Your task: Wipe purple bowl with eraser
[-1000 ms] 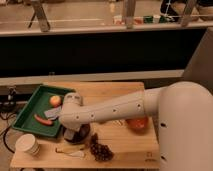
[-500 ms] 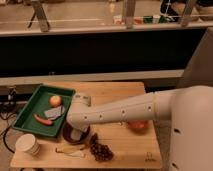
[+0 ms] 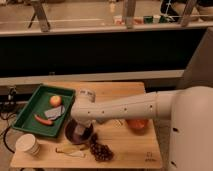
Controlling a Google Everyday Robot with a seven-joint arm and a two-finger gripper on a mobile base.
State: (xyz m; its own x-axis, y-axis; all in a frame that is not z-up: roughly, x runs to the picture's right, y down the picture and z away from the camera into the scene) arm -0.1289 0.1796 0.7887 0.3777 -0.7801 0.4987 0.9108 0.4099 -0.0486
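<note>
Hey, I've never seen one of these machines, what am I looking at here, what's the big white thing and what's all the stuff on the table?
The big white shape is a robot's arm, reaching from the right across a wooden table. There is one picture, taken from above and in front of the table, looking down. The arm ends in a gripper, lowered into the purple bowl near the table's front. The arm hides much of that spot, so I cannot make out what it holds. On the left sits a green tray with an apple, a flat grey piece and a small red item. Also on the table: a paper cup, dark grapes, a pale banana-like piece and an orange bowl.
</note>
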